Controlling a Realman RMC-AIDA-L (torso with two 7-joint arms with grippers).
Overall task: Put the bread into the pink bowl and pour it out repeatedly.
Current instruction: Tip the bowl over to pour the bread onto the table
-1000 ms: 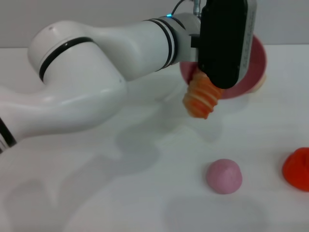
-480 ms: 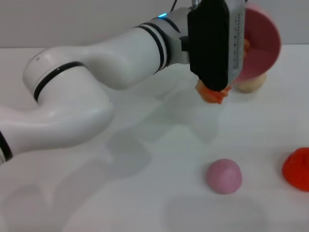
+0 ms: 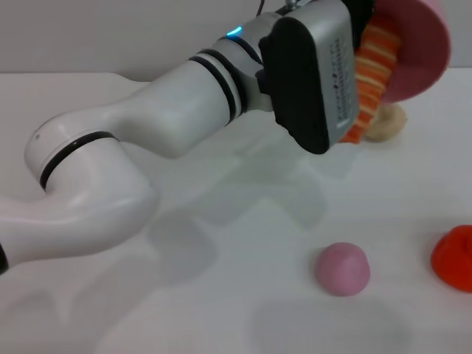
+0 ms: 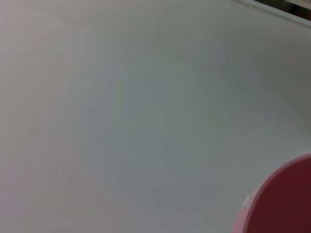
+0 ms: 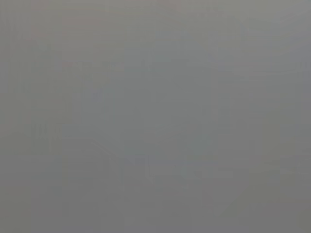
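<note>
My left gripper (image 3: 355, 28) is raised above the far right of the table, its black and grey body facing the head camera and hiding its fingers. It holds the pink bowl (image 3: 417, 46) in the air, tilted on its side. The bread (image 3: 372, 74), orange with cream grooves, hangs steeply from the bowl's mouth, its lower end pointing down past the gripper's body. A piece of the bowl's rim (image 4: 279, 204) shows in the left wrist view. The right gripper is out of view, and the right wrist view is plain grey.
A small beige knotted lump (image 3: 389, 122) lies on the white table (image 3: 221, 295) under the bowl. A pink dome (image 3: 343, 269) sits front right, and a red object (image 3: 455, 257) lies at the right edge. My left arm (image 3: 147, 133) spans the left and middle.
The left gripper has risen and tilted, swinging the bowl right. The bread, earlier low beneath the gripper, now stands higher and shows more of its length against the bowl.
</note>
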